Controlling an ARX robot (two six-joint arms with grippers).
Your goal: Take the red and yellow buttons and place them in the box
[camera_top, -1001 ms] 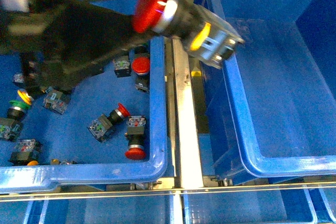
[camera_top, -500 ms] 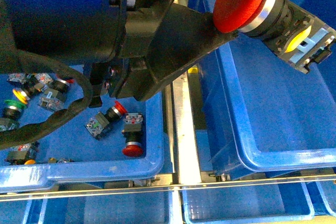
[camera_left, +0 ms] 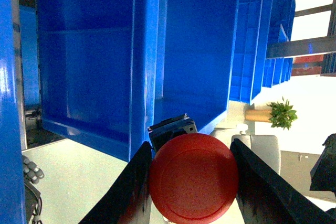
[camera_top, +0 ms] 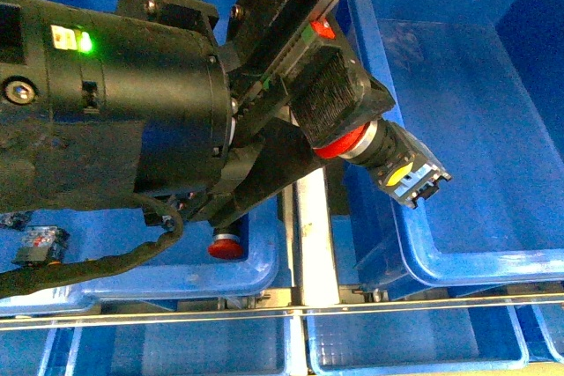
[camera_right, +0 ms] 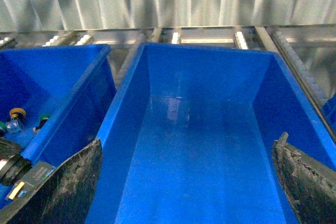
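My left gripper (camera_top: 350,136) is shut on a red button (camera_top: 356,144), whose grey body with a yellow label (camera_top: 408,174) points down over the left rim of the box (camera_top: 414,257). In the left wrist view the red cap (camera_left: 193,178) fills the gap between both black fingers (camera_left: 134,192), with the box's blue walls (camera_left: 94,77) behind. My right gripper (camera_right: 184,187) hangs open above the box's bare floor (camera_right: 199,129), nothing between its fingers. Another red button (camera_top: 226,246) peeks out under my left arm in the left tray.
My bulky black left arm (camera_top: 115,103) hides most of the left blue tray (camera_top: 264,275). That tray (camera_right: 79,93) holds a yellow-capped switch (camera_right: 17,114) and other switches. A metal rail (camera_top: 314,244) separates tray and box. Smaller blue trays (camera_top: 405,341) lie along the near edge.
My left arm came down and nearer with the red button, from high over the box to just above its left rim. It now covers most of the left tray.
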